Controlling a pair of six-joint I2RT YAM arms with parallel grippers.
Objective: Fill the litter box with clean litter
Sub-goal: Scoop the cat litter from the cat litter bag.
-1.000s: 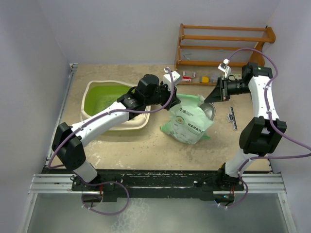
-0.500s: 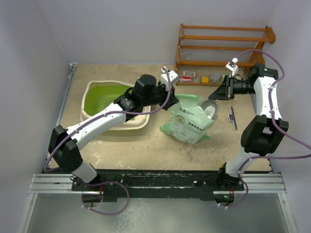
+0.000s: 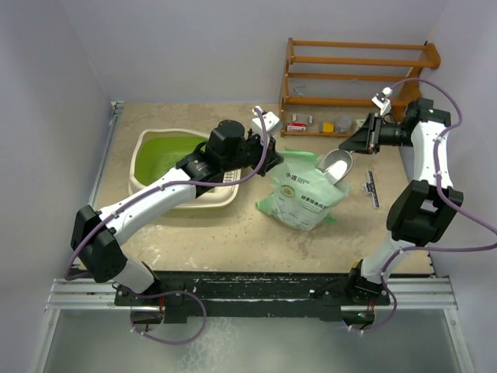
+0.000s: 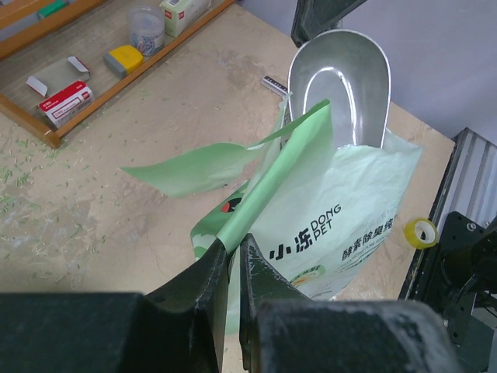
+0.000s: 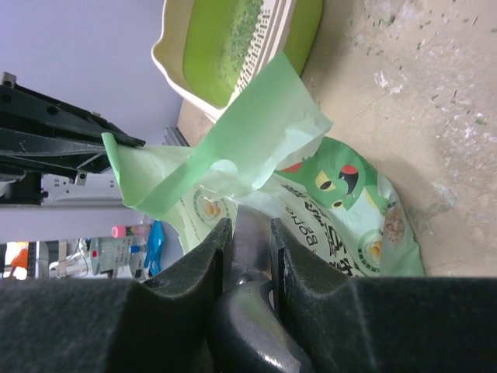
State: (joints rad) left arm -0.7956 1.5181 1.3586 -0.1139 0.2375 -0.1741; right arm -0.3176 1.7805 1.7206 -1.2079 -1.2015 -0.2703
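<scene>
Polished metal scoop [image 4: 339,85], smooth plastic bag [image 4: 342,225], glossy plastic litter box [image 3: 155,159], varnished wooden rack [image 3: 357,45].

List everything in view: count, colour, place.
litter box: one, cream with lime-green inside, left half of the table.
litter: many tiny green pellets, inside the litter box.
litter bag: one, pale green, printed, mid-table, top open.
scoop: one, silver metal, empty bowl at the bag's mouth.
wooden rack: one, orange-brown, far right by the wall.
red-and-white box: one, on the rack's bottom shelf.
tape roll: one, yellowish, by the black frame.
left gripper: black, shut on the bag's top flap.
right gripper: black, shut on the scoop's handle.
</scene>
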